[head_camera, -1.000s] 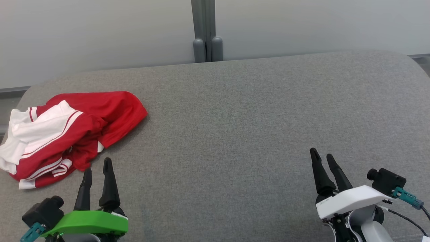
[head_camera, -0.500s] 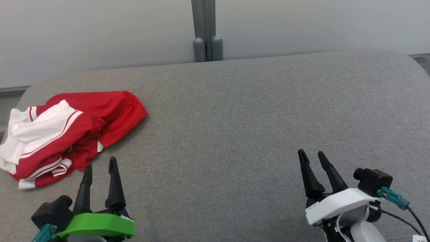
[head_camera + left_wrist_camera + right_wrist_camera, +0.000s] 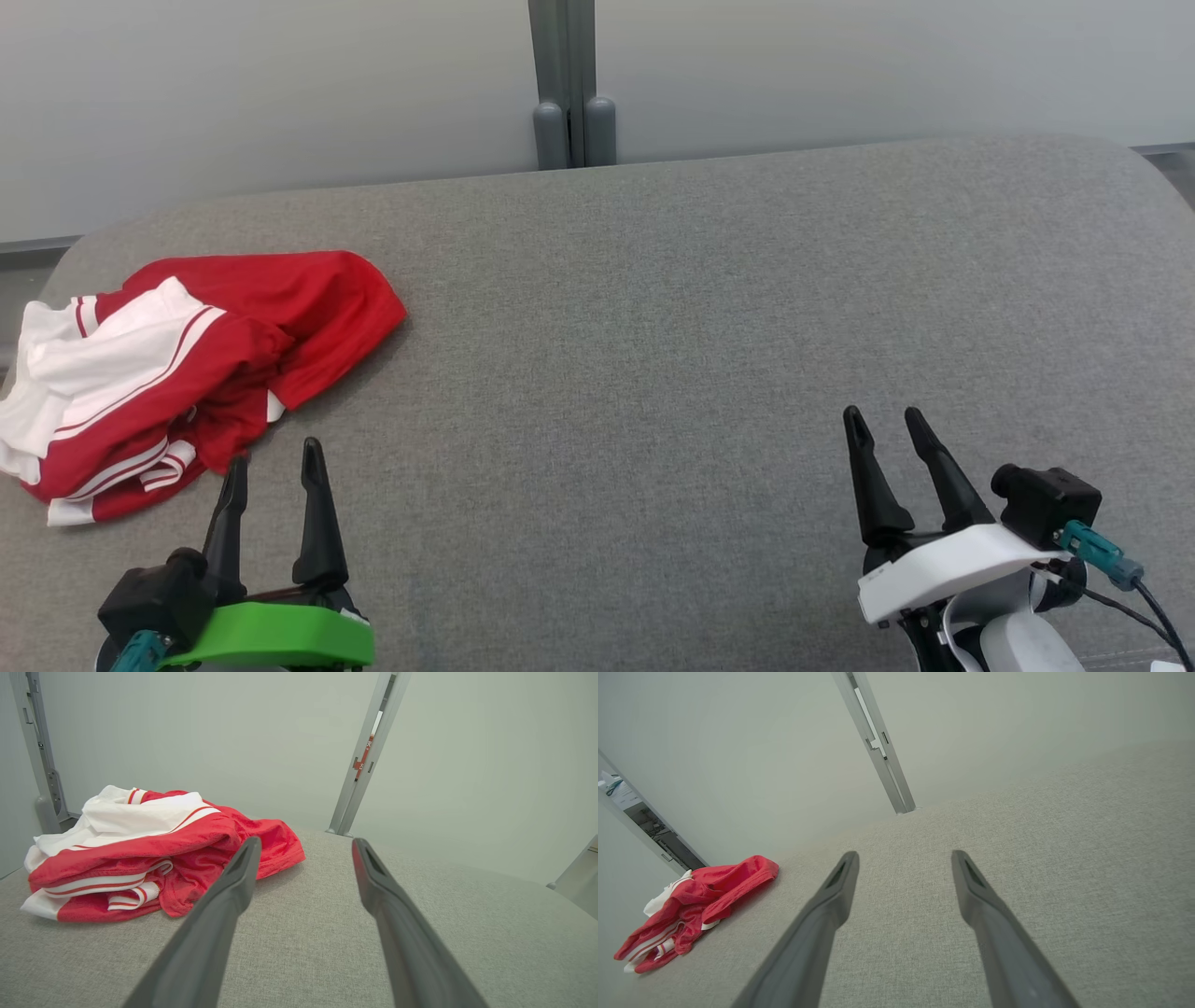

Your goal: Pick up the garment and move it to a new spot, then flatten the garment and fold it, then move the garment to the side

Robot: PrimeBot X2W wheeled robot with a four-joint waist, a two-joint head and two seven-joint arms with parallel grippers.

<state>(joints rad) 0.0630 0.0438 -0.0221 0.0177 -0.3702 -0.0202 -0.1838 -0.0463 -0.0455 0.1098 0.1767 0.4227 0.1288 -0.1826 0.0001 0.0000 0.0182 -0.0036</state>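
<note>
Head view, starting at the left: the red-and-white garment (image 3: 187, 364) lies crumpled at the far left of the grey cushion (image 3: 653, 327). My left gripper (image 3: 274, 452) hangs just beside its near edge, fingers spread and empty. Whether my outer fingertip touches the cloth, I cannot tell. Well apart to the right, my right gripper (image 3: 882, 412) is likewise parted and holds nothing, over bare fabric.

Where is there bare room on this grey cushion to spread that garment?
The grey fabric cushion is bare from the crumpled red-and-white garment to its right edge, between the grey post behind and the left gripper and right gripper in front. The garment crowds the left end.
</note>
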